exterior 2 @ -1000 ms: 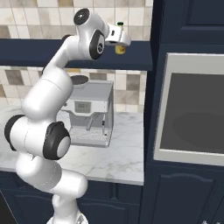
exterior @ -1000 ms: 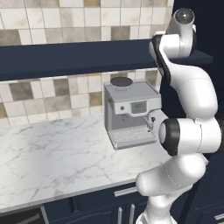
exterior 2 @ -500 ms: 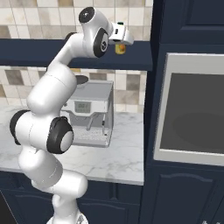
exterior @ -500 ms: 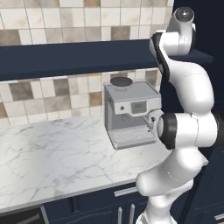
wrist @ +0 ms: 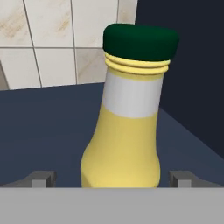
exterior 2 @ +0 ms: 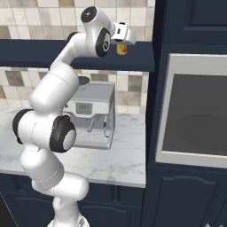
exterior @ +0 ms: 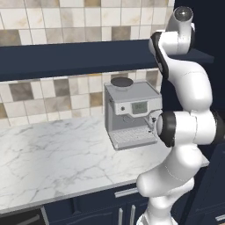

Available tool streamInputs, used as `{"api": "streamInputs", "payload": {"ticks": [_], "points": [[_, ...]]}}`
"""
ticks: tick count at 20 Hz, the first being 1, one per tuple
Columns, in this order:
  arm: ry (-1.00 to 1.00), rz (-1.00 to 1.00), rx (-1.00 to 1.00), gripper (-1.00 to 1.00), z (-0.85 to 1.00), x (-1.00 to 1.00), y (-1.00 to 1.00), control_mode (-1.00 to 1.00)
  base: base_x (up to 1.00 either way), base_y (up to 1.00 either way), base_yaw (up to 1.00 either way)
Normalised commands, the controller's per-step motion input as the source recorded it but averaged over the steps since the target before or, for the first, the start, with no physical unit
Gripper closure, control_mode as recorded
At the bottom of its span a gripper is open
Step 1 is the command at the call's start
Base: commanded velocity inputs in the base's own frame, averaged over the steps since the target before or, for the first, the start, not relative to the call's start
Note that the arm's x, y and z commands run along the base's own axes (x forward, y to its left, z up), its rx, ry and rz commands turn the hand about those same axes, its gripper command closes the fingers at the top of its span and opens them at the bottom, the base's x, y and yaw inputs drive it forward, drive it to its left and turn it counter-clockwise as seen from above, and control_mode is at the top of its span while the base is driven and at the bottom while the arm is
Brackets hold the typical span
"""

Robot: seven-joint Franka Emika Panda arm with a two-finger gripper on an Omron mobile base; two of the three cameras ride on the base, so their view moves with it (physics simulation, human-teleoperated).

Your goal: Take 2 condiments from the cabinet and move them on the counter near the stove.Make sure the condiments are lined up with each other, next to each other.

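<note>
Looking along the hand view, your gripper (wrist: 112,181) is spread wide with nothing in it, one fingertip (wrist: 41,178) on each side of the yellow bottle (wrist: 124,131), so you're at the reach-in for the first pickup. The bottle stands upright with its green cap on, close to the right end of the navy shelf (exterior 2: 40,52), right where it meets the tall oven cabinet (exterior 2: 195,111). I can't tell yet whether the pads touch the glass; there looks to be a gap on both sides. My guess for the next move: squeeze shut on the belly, lift straight up, then back out and bring it down to the marble counter (exterior: 52,154). Past the coffee machine (exterior: 132,114) I can't spot the stove.
</note>
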Motion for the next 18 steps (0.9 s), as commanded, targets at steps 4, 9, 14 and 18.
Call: {"api": "streamInputs", "payload": {"ticks": [4,9,14,18], "points": [[0.00,0.00,0.00,-1.00,-0.01,0.06,-0.02,-1.00,0.00,0.00,0.00],[0.00,0.00,0.00,1.00,0.00,0.00,-0.03,-1.00,0.00,0.00,0.00],[0.00,0.00,0.00,1.00,0.00,0.00,0.00,-1.00,0.00,0.00,0.00],[0.00,0.00,0.00,1.00,0.00,0.00,0.00,-1.00,0.00,0.00,0.00]]}}
